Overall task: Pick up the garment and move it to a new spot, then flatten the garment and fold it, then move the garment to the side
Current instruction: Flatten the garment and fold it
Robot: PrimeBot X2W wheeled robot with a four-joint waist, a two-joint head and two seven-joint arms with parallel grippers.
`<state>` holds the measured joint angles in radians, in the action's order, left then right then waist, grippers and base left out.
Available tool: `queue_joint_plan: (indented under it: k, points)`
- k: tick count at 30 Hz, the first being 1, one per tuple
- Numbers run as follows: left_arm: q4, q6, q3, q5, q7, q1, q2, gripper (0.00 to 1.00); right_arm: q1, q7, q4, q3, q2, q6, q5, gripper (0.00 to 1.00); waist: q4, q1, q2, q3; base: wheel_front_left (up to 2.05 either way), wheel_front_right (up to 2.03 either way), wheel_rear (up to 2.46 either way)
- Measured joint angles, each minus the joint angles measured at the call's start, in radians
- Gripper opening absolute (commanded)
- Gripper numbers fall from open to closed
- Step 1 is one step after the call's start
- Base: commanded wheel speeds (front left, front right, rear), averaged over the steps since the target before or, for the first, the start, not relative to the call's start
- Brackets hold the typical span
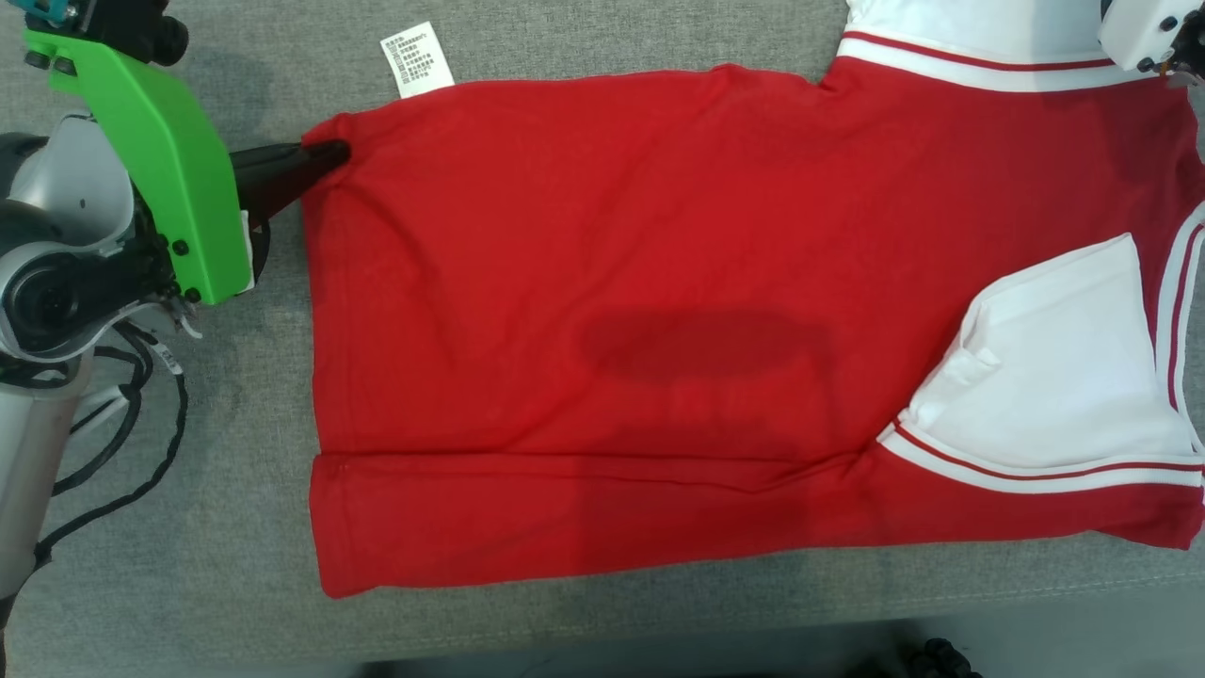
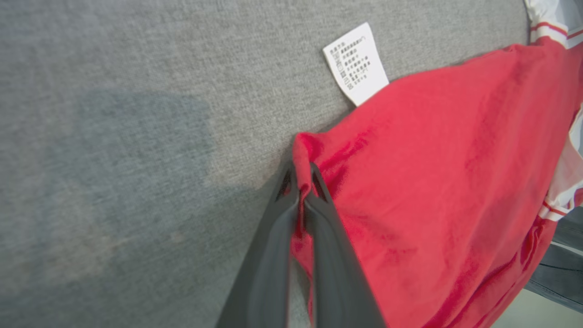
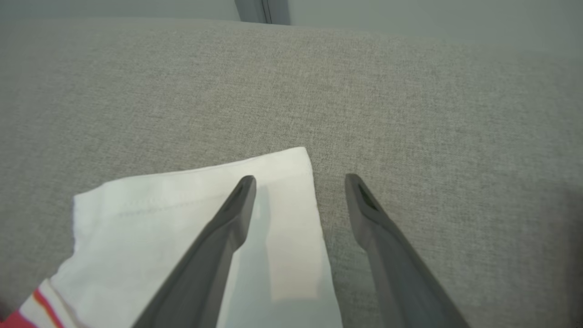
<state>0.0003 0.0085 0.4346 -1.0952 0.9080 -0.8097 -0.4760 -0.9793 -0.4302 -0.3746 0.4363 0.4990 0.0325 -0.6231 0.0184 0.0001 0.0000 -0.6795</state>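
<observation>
The garment (image 1: pixel 659 320) is a red shirt with white, red-striped sleeves, spread across the grey table with its lower part folded over along the near edge. My left gripper (image 1: pixel 325 155) is shut on the garment's far left hem corner (image 2: pixel 303 150), and red cloth is pinched between the dark fingers (image 2: pixel 319 218). A white care label (image 1: pixel 417 58) sticks out beside that corner. My right gripper (image 3: pixel 300 182) stands open above the end of a white sleeve (image 3: pixel 173 214), one finger over the cloth and the other over bare table. Its white housing (image 1: pixel 1144 33) shows at the top right.
The grey fabric table (image 1: pixel 188 527) extends left of the garment and beyond the sleeve (image 3: pixel 410 100). My left arm's green bracket (image 1: pixel 160 160) and black cables (image 1: pixel 122 452) sit at the left. The table's near edge (image 1: pixel 659 650) runs along the bottom.
</observation>
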Motion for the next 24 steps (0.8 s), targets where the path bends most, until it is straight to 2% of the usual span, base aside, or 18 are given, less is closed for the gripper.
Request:
queue_joint_plan:
  k: [9,12,16,19,21,23,24]
  points:
    - [0.009,-0.01,0.016,0.002,-0.001,-0.02,0.022,0.0,-0.022,0.002,-0.05,-0.013,-0.001,-0.008,-0.001,1.0,0.021,0.0,0.0,-0.006,0.0,0.0,0.0]
    - [0.008,-0.017,0.018,0.003,-0.002,-0.024,0.022,0.0,-0.026,0.002,-0.061,-0.014,-0.003,-0.008,-0.001,0.85,0.024,0.0,0.0,-0.011,0.0,0.0,0.0]
    - [0.015,-0.018,0.02,0.003,-0.008,-0.033,0.027,0.0,-0.038,0.006,-0.083,-0.012,-0.007,-0.008,-0.001,0.91,0.031,0.0,0.0,-0.017,0.0,0.0,0.0]
    - [0.019,-0.026,0.021,0.008,-0.011,-0.034,0.032,0.0,-0.043,0.007,-0.092,-0.012,-0.011,-0.007,-0.001,0.76,0.035,0.0,0.0,-0.018,0.0,0.0,0.0]
    - [0.022,-0.026,0.021,0.008,-0.011,-0.036,0.035,0.0,-0.05,0.007,-0.101,-0.012,-0.013,-0.007,-0.001,0.49,0.037,0.0,0.0,-0.019,0.0,0.0,0.0]
    - [0.023,-0.026,0.021,0.008,-0.011,-0.037,0.038,0.0,-0.058,0.007,-0.109,-0.011,-0.015,-0.005,-0.001,0.4,0.04,0.0,0.0,-0.02,0.0,0.0,0.0]
    - [0.023,-0.027,0.021,0.008,-0.012,-0.038,0.04,0.0,-0.06,0.007,-0.111,-0.011,-0.016,0.0,-0.001,0.4,0.041,0.0,0.0,-0.021,0.0,0.0,0.0]
